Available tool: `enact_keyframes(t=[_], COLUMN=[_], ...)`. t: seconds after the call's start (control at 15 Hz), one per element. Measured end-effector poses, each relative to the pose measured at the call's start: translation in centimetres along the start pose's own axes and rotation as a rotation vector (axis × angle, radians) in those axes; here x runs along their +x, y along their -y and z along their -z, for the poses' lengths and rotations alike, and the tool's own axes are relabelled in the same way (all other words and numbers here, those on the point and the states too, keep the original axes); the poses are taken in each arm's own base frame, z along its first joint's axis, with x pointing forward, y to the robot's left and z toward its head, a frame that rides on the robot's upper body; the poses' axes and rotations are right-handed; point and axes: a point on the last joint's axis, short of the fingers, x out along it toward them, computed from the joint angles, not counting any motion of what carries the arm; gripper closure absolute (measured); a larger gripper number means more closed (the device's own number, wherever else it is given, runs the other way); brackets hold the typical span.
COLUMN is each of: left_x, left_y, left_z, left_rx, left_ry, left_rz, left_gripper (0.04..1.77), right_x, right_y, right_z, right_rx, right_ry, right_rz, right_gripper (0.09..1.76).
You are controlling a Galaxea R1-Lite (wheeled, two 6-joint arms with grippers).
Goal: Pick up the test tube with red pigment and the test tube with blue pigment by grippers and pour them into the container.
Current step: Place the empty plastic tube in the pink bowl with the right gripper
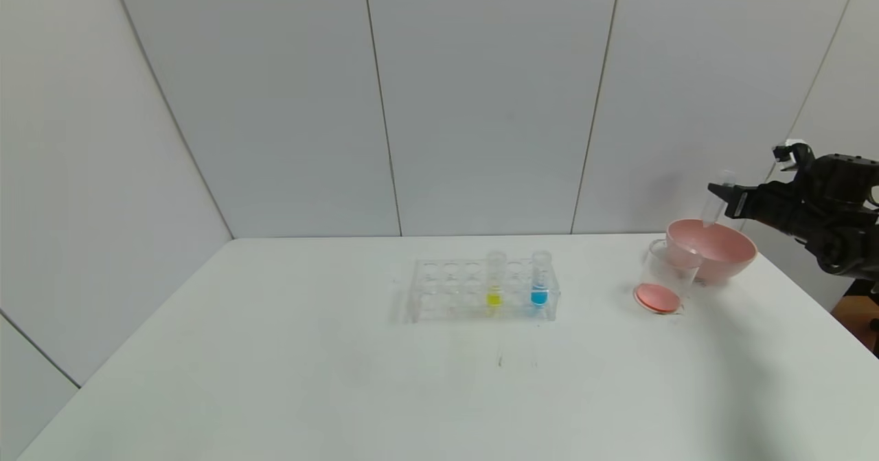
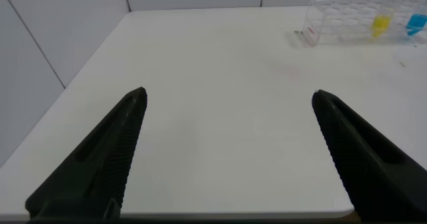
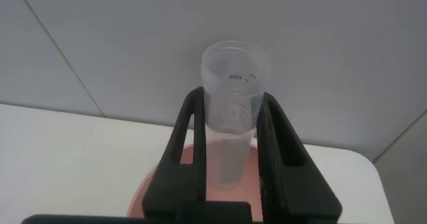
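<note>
My right gripper (image 1: 719,191) holds a slim clear test tube (image 1: 714,205) slightly tilted above the pink bowl (image 1: 740,257). In the right wrist view the tube (image 3: 233,111) sits between the black fingers and looks empty. The clear glass beaker (image 1: 665,268) stands in front of the bowl with orange-red liquid at its bottom. The test tube with blue pigment (image 1: 540,279) stands in the clear rack (image 1: 446,289), also seen in the left wrist view (image 2: 417,23). My left gripper (image 2: 227,97) is open and empty over the table's near left part.
A tube with yellow liquid (image 1: 494,284) stands in the rack left of the blue one. The rack (image 2: 340,24) lies far from my left gripper. The pink bowl (image 3: 185,154) shows under my right gripper. Wall panels stand close behind the table.
</note>
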Motion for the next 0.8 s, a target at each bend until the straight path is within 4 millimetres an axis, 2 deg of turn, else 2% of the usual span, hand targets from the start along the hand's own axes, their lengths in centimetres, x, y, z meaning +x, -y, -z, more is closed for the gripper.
enact_keyframes(t=[0.2,0.4,0.6,0.8], left_x=[0.0,0.0,0.0,0.0], left_y=[0.0,0.0,0.0,0.0], left_z=[0.0,0.0,0.0,0.0], left_rx=[0.000,0.000,0.000,0.000], left_ry=[0.000,0.000,0.000,0.000], left_rz=[0.000,0.000,0.000,0.000], left_gripper=[0.05,0.05,0.05,0.05], right_x=[0.2,0.1,-0.5,-2.2], right_y=[0.0,0.0,-0.3,-1.5], right_z=[0.3,-0.2,-0.5,-0.5], right_rx=[0.002,-0.022,-0.030,-0.011], right_ry=[-0.005,0.045,0.064,0.026], right_rz=[-0.001,-0.001,0.042,0.055], right_gripper=[0.98,0.71,0.52,0.40])
